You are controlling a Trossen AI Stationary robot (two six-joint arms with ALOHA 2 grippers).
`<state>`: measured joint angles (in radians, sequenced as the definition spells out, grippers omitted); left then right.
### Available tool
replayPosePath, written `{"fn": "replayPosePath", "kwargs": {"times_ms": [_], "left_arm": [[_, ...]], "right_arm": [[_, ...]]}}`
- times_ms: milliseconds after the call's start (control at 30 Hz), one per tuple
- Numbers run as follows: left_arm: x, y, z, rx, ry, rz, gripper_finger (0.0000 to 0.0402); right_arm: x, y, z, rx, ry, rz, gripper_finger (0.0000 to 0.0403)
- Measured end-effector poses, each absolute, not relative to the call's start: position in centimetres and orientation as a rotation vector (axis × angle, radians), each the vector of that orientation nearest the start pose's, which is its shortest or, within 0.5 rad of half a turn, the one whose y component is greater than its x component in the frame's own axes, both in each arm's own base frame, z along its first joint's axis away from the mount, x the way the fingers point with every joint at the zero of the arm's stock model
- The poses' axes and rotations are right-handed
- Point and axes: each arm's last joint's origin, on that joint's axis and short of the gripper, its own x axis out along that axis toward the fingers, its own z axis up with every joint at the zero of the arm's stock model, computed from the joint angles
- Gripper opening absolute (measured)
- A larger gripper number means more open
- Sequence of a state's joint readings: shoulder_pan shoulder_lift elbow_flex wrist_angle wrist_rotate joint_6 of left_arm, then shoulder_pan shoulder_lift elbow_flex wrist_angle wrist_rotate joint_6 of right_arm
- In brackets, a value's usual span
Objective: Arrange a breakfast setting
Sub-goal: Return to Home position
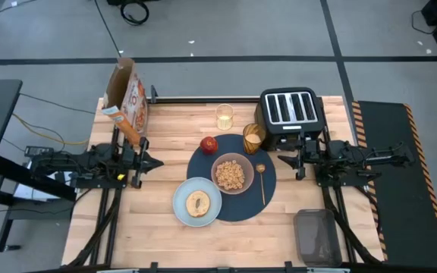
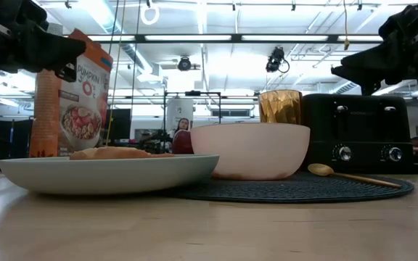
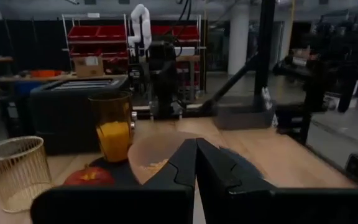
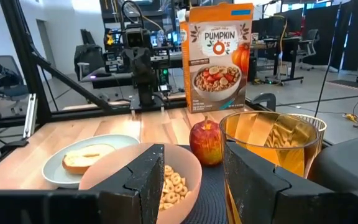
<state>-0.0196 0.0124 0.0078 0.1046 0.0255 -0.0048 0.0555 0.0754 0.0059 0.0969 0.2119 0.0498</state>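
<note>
A: Nearest the front edge of the tabletop: pale-blue plate [image 1: 180,189] with round toasted bread [image 1: 197,203] on it, lapping over the rim of the big dark-blue placemat [image 1: 241,208]. Next, tan bowl [image 1: 231,173] mid-mat, full of cereal rings [image 1: 231,174], with thin gold spoon [image 1: 262,183] just beside it on the right. Farther back, red apple [image 1: 209,144] and amber cup [image 1: 253,138] at the mat's far edge. Looks complete. Any risk from here?

B: Mostly around the right arm [image 1: 340,158]. Right jaws spread wide, holding nothing, hanging near the amber cup and the black toaster [image 1: 290,112]. Could clip the cup's rim on a careless swing toward home and tip it over the mat. Less worry about the left arm [image 1: 97,161]: left jaws pressed together, empty, well apart from the setting, though near the orange cereal box [image 1: 127,95].

A: Anything caught by one view only?

B: From above, no telling what the cup holds; from the left wrist, yellow drink plainly in its lower part, hence a real spill to fear. From table height, only the bowl's wall, cereal hidden; from the right wrist, rings in plain sight. Also from above, clear glass [image 1: 224,116] beyond the mat, outside the setting.
</note>
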Motion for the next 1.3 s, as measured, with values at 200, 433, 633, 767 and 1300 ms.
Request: {"fn": "replayPosePath", "kwargs": {"times_ms": [200, 433, 633, 767, 1300], "left_arm": [[9.7, -0.2, 17.6, 0.032, -0.105, -0.022, 0.0017], [9.7, 0.8, 17.8, 0.069, -0.124, 0.092, 0.0017], [9.7, 1.1, 17.7, 0.065, -0.119, 0.123, 0.0017], [9.7, 1.1, 17.7, 0.064, -0.118, 0.123, 0.0018], [9.7, 1.1, 17.7, 0.062, -0.118, 0.123, 0.0018]], "right_arm": [[10.2, 0.0, 16.9, 0.053, -0.031, -0.156, 0.0172], [10.2, 0.0, 16.9, 0.053, -0.03, -0.155, 0.0171], [10.2, 0.0, 16.9, 0.053, -0.03, -0.155, 0.0171], [10.2, 0.0, 16.9, 0.053, -0.03, -0.155, 0.0171], [10.2, 0.0, 16.9, 0.053, -0.03, -0.155, 0.0171]]}}
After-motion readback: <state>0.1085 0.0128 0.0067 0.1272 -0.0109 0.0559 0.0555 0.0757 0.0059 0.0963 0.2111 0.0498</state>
